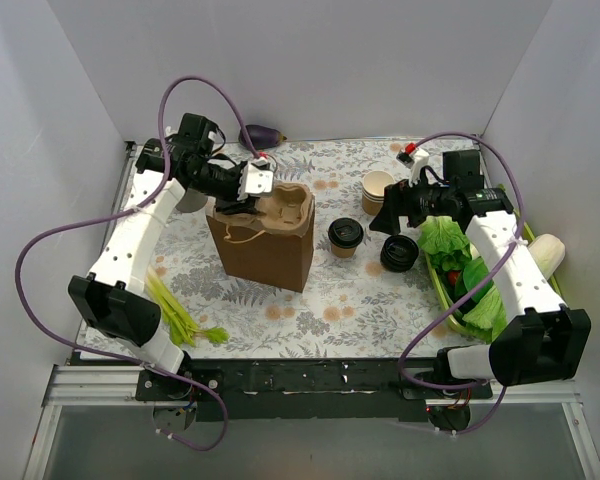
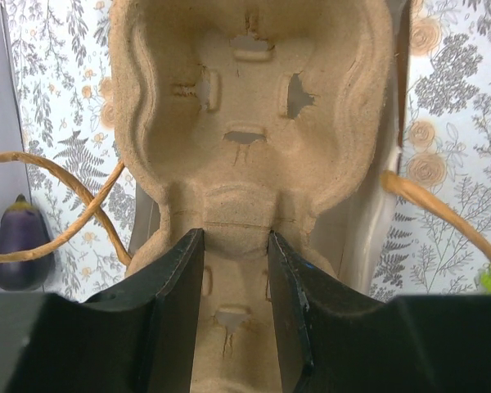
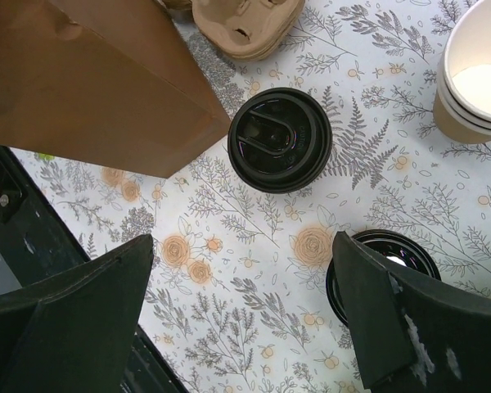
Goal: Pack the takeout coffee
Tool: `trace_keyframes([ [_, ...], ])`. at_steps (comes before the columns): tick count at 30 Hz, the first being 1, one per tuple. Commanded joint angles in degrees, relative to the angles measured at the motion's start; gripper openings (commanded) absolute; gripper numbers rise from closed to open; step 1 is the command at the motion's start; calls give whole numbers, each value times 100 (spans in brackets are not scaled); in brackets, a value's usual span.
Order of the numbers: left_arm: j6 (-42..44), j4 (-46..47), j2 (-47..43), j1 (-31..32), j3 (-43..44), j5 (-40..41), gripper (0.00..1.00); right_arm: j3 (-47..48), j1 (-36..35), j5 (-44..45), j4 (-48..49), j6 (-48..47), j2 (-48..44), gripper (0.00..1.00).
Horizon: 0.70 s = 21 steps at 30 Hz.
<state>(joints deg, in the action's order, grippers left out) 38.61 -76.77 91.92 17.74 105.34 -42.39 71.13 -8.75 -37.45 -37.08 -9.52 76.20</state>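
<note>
The takeout coffee (image 1: 345,236), a small tan cup with a black lid (image 3: 280,139), stands on the floral cloth just right of the brown paper bag (image 1: 265,255). A moulded pulp cup carrier (image 1: 285,212) sits across the bag's open top. My left gripper (image 1: 252,185) is shut on the carrier's middle ridge (image 2: 236,246). My right gripper (image 1: 388,215) hangs open above the cloth (image 3: 244,240), right of the coffee, with nothing between its fingers.
A stack of lidless tan cups (image 1: 377,190) stands behind the coffee and a pile of black lids (image 1: 399,253) lies to its right. Leafy greens in a tray (image 1: 460,270) fill the right edge. Celery (image 1: 180,315) lies front left, an eggplant (image 1: 262,135) at the back.
</note>
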Motion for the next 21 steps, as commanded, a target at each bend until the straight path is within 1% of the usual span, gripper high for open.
trace_keyframes([
  [1,296,-233,54,-25,-119,266,0,-64,49,-78,184,38,-194,98],
  [5,541,-233,54,89,-294,485,0,-144,67,-131,201,47,-220,98],
  [11,577,-233,45,379,-497,714,0,-284,84,-183,210,55,-273,98],
  [18,542,-242,-95,678,-1006,1048,0,-460,120,-236,271,90,-360,98],
  [21,297,-242,-69,705,-998,1189,0,-521,137,-245,272,108,-405,98],
])
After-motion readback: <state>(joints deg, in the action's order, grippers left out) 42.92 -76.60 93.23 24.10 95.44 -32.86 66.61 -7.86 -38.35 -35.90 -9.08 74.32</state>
